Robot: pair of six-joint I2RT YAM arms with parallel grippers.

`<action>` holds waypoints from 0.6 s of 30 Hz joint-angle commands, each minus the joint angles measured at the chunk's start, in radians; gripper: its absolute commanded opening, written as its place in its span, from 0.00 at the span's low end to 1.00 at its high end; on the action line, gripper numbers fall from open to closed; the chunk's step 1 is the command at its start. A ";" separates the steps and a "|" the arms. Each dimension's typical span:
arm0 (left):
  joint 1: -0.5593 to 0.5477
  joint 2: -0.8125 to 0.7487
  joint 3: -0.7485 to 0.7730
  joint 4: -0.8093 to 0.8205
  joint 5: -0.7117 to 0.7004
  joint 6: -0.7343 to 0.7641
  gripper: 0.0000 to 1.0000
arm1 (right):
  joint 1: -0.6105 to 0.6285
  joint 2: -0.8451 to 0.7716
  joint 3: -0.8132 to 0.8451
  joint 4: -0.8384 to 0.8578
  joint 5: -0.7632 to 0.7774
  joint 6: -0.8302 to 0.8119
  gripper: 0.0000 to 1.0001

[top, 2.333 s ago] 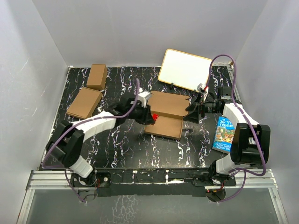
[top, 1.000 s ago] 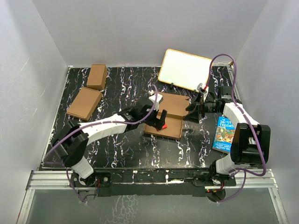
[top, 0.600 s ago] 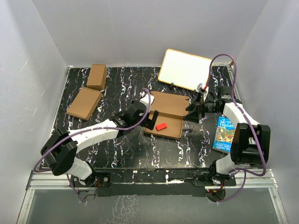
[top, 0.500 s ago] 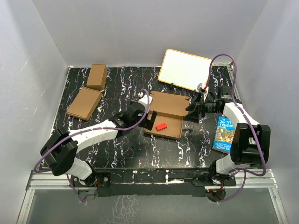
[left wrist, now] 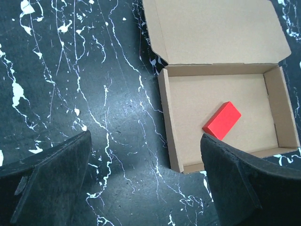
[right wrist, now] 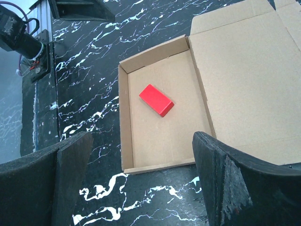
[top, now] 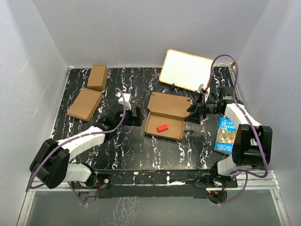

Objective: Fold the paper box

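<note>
- Left gripper [top: 135,116] — fingers spread wide, holding nothing, low over the black marbled table [top: 117,150].
- The paper box [top: 165,109] lies just ahead of it, toward its right finger; tray upright, lid flat open behind.
- A red block [top: 162,127] rests in the tray.
- Right gripper [top: 194,114] — also spread and empty, just beside the box's opposite side.

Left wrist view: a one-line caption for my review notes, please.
Open left gripper hovers beside the paper box, lid flat, a red block in its tray.

surface: black marbled table [top: 117,146] | on it: paper box [top: 174,106], small carton [top: 98,77], sloped carton [top: 85,104], book [top: 227,134], whiteboard [top: 186,70]
</note>
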 commanded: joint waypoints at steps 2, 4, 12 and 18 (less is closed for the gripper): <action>0.058 -0.062 -0.068 0.170 0.129 -0.094 0.97 | -0.005 -0.005 0.045 0.027 -0.032 -0.035 0.95; 0.071 -0.064 -0.083 0.212 0.145 -0.106 0.97 | -0.004 -0.005 0.044 0.027 -0.032 -0.035 0.95; 0.115 0.037 0.013 0.135 0.203 -0.126 0.97 | -0.004 -0.006 0.044 0.026 -0.032 -0.036 0.95; 0.133 0.127 0.102 0.087 0.283 -0.106 0.97 | -0.005 -0.005 0.044 0.027 -0.032 -0.037 0.95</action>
